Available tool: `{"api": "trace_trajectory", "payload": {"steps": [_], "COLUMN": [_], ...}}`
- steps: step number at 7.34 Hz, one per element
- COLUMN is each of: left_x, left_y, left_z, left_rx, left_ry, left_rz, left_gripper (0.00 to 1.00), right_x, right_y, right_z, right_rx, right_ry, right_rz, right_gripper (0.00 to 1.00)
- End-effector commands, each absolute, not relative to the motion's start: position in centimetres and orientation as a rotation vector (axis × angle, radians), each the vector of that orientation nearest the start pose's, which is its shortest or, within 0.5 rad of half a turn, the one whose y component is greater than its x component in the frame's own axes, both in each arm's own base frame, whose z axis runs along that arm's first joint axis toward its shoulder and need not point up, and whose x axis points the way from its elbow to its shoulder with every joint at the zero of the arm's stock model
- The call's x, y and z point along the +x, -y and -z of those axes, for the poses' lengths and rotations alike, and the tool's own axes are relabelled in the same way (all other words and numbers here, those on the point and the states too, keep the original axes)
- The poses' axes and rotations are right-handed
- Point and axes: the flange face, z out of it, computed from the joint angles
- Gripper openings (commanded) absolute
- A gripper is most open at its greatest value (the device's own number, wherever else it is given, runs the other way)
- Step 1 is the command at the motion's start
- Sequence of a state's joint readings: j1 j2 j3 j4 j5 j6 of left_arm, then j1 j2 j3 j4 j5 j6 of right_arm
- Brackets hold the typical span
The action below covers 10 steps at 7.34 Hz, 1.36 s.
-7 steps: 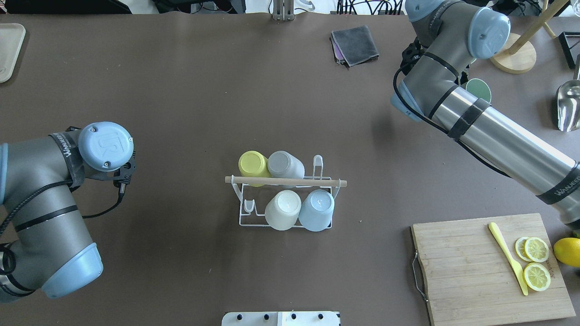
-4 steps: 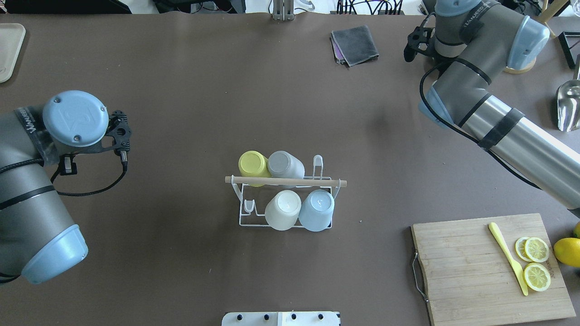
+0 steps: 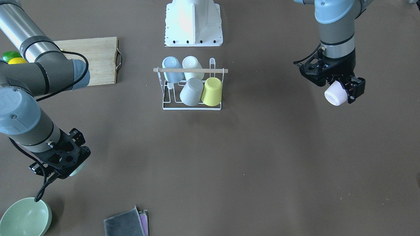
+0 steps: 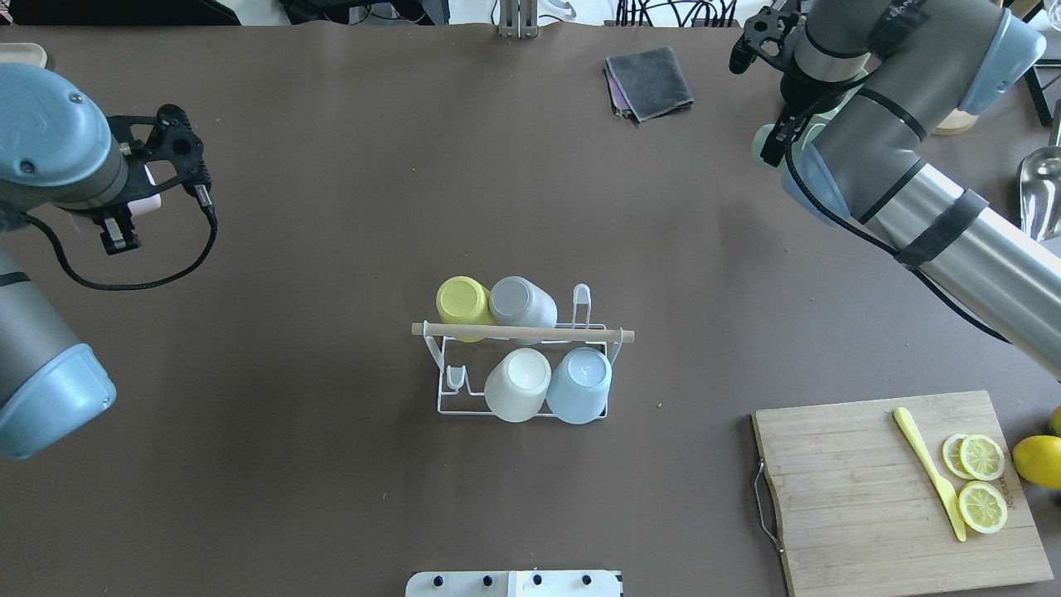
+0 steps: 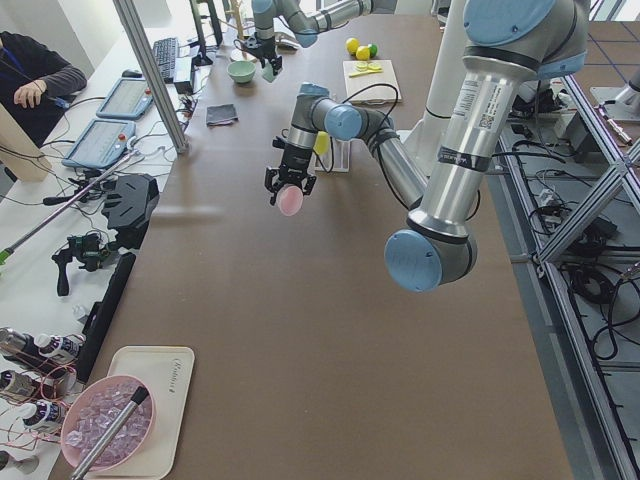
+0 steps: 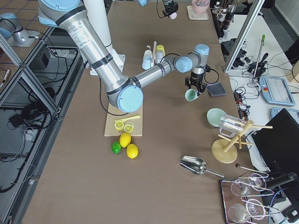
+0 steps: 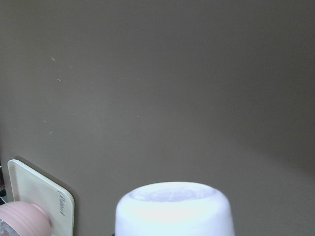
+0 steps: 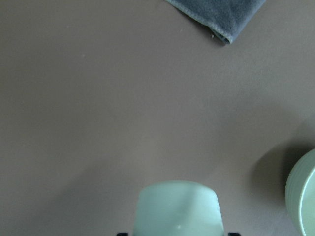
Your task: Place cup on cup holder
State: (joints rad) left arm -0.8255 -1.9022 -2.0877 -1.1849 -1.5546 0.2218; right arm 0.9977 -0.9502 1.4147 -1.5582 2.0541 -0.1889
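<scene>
Left end effector (image 3: 339, 91) closed on pink cup (image 3: 334, 95), right end effector (image 3: 73, 164) closed on mint cup (image 8: 177, 209). Both are well apart from your cup holder (image 3: 190, 70), centred on the desk (image 4: 331, 207) and carrying four cups (image 3: 193, 92). Tray (image 7: 39, 189) script unreadable.

1. Even, diffuse overhead light is recorded; the brown table (image 4: 331, 207) is rendered matte.
2. Faint, soft shadows are cast beside the cup holder (image 4: 522, 365).
3. The pink cup (image 7: 173, 209) is washed out to near white and blurred in the left wrist view.
4. The green cup (image 8: 177, 209) is likewise soft, possibly from closeness to the lens.
5. Highlights are noted on the metal scoop (image 4: 1040, 195).
</scene>
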Motion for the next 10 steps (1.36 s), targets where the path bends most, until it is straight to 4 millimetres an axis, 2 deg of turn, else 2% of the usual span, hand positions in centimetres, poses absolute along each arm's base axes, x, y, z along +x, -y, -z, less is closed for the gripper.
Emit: {"api": "trace_trajectory", "payload": {"steps": [1, 2, 3, 4, 5, 6, 7, 10], "left_x": [25.3, 25.3, 25.6, 26.5, 27.0, 27.7, 27.4, 26.6], "left_y": [49.5, 49.5, 49.8, 50.8, 50.9, 50.2, 48.7, 46.8], "left_z": [-28.6, -28.4, -28.5, -29.4, -30.8, -32.0, -32.0, -29.9], "left_rx": [0.524, 0.524, 0.575, 0.658, 0.758, 0.832, 0.908, 1.142], "left_ry": [-0.195, -0.217, -0.239, -0.274, -0.346, -0.479, -0.585, -0.745], "left_rz": [-0.672, -0.603, -0.605, -0.604, -0.607, -0.644, -0.677, -0.717], "left_gripper": [0.00, 0.00, 0.00, 0.00, 0.00, 0.00, 0.00, 0.00], "right_x": [-31.4, -31.1, -31.1, -31.2, -31.0, -30.8, -31.6, -33.5], "right_y": [64.5, 64.0, 63.8, 63.7, 63.3, 62.9, 61.9, 58.7], "right_z": [-39.0, -39.9, -39.2, -37.9, -37.6, -36.3, -35.3, -31.3], "right_rx": [0.518, 0.569, 0.573, 0.643, 0.703, 0.761, 0.857, 1.056], "right_ry": [0.649, 0.670, 0.706, 0.750, 0.790, 0.835, 0.888, 1.009], "right_rz": [0.780, 0.763, 0.716, 0.676, 0.645, 0.626, 0.635, 0.609], "right_gripper": [0.00, 0.00, 0.00, 0.00, 0.00, 0.00, 0.00, 0.00]}}
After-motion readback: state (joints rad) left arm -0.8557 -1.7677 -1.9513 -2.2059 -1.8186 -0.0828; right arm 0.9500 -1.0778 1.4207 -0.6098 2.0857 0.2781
